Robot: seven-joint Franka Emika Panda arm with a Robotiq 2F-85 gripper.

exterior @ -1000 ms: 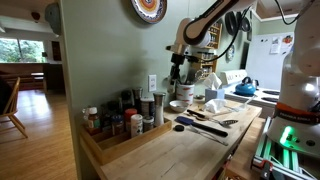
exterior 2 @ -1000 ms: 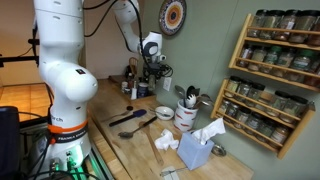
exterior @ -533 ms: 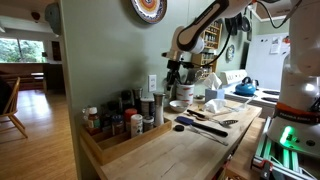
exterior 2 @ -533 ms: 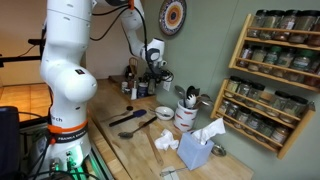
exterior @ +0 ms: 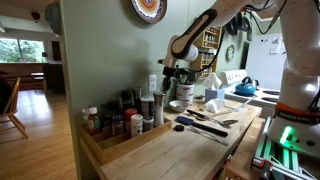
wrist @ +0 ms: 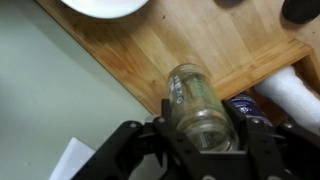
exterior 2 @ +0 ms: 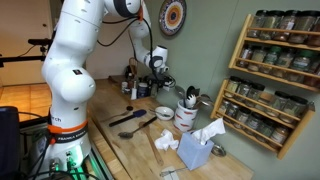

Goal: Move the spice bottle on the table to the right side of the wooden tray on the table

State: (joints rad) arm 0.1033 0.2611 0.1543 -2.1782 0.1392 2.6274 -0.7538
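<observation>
The tool [wrist: 205, 128] is closed around the spice bottle [wrist: 192, 88], a clear glass jar with a pale greenish label. In the wrist view its dark fingers [wrist: 158, 132] press on either side of the glass. The jar leans slightly over bare wood of the desk [wrist: 210, 40], close to the wall-side edge. Its base does not touch the wood. In an exterior view the tool [exterior: 172, 82] hangs at that same wall edge of the desk [exterior: 180, 150]. It is between a white bowl [exterior: 181, 105] and the far end of the wooden tray [exterior: 110, 150]. The tray lies along the wall edge toward the near corner and is crowded with upright bottles and jars [exterior: 125, 122]. In the wrist view a pale-lidded bottle [wrist: 240, 104] stands just beside the held jar.
</observation>
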